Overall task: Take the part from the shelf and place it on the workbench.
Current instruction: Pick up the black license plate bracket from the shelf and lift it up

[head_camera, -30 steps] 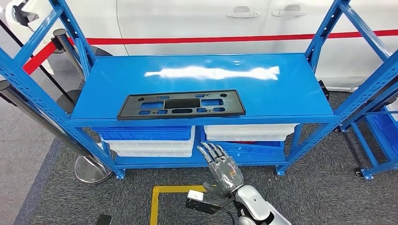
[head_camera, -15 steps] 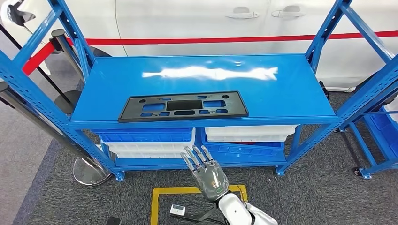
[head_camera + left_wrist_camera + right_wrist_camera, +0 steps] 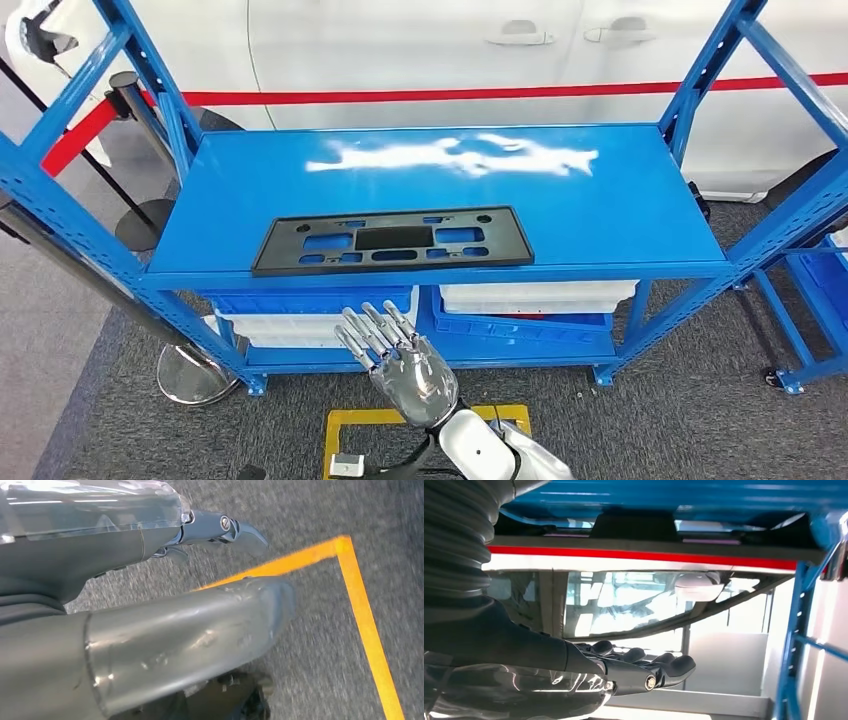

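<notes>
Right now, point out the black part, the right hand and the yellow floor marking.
black part (image 3: 392, 240): head view, its dark solid centre panel.
right hand (image 3: 408, 368): head view, back of the hand.
yellow floor marking (image 3: 367, 625): left wrist view, the long straight leg.

The right hand (image 3: 405, 365) has a glossy, metallic-looking silver back and darker grey fingers (image 3: 664, 666) that look like smooth plastic, while the left hand (image 3: 150, 595) shows a smooth grey thumb cover with a faint sheen and a clear glossy shell. Just beyond and above the right hand, the shelf (image 3: 620, 215) is painted blue metal, smooth and shiny enough to throw white glare, and the part (image 3: 392, 241) lying on it is matt black plastic. Beneath the right hand the floor (image 3: 700, 420) is rough, speckled grey carpet crossed by smooth yellow tape (image 3: 367, 625), and the bins (image 3: 310, 325) under the shelf top look like smooth blue and white plastic.
</notes>
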You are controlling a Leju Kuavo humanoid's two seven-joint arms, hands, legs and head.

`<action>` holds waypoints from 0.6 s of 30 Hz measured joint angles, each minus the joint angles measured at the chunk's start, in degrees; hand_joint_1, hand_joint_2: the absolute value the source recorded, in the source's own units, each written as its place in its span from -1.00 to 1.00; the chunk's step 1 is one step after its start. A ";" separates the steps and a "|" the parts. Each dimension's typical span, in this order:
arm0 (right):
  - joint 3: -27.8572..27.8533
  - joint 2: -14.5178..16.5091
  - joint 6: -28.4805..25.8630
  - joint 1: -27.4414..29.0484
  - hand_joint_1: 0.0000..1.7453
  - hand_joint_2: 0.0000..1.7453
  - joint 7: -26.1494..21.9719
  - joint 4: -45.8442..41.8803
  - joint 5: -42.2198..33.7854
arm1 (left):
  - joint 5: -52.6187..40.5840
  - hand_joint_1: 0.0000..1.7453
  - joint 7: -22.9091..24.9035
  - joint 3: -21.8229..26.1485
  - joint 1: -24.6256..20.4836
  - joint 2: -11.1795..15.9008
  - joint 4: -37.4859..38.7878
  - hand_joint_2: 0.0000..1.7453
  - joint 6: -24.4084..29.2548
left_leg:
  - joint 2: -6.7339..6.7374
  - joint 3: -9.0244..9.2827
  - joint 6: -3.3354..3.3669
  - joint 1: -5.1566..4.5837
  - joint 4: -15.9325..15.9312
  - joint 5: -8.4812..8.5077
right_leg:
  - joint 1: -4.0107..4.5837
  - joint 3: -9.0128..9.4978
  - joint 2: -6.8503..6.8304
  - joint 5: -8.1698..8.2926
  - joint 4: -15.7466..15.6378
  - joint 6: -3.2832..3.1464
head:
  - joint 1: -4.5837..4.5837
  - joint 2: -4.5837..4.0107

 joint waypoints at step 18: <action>-10.58 5.18 -0.11 1.04 -1.00 1.00 -9.27 2.49 -1.16 | -1.11 -1.00 0.63 0.10 0.36 -0.05 0.31 -1.00 -0.79 | 0.29 -4.93 1.05 0.23 0.31 3.89 | -0.40 5.17 0.13 -4.39 1.77 1.52 | -0.18 0.00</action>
